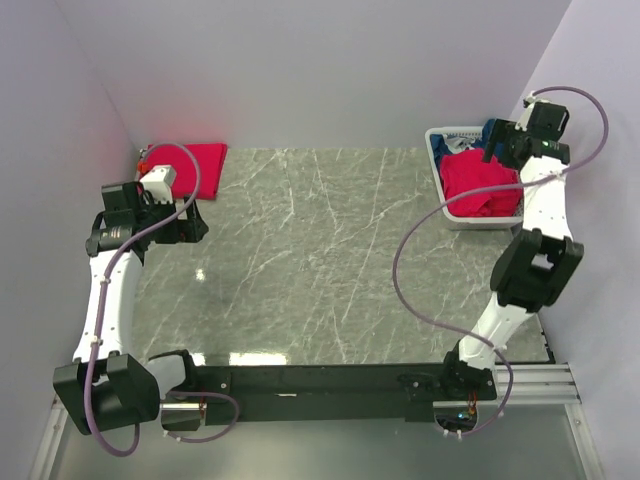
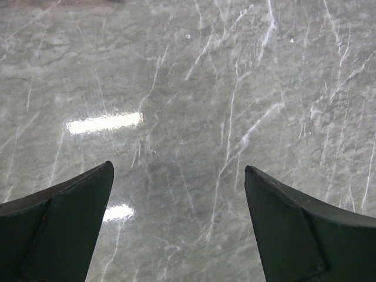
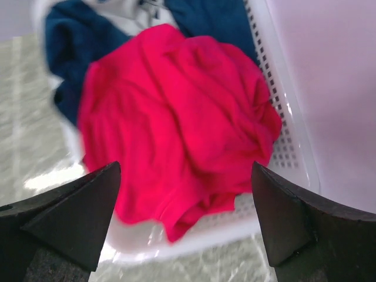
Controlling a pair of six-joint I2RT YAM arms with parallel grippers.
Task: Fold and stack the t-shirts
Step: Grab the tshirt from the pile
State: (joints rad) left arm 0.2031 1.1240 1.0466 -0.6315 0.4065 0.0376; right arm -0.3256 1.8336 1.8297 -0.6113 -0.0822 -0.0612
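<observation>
Right claw (image 3: 185,176) wide open, nothing in it, hovering over the white basket (image 3: 294,153) at the far right corner of the counter (image 1: 320,260). Crumpled red t-shirt (image 3: 176,117) heaped on top in the basket, navy t-shirt (image 3: 64,41) under and behind it. Left claw (image 2: 179,170) also wide open, empty, above bare marble on the left side. Folded red t-shirt (image 1: 190,160) lies flat in the far left corner, near the left claw.
</observation>
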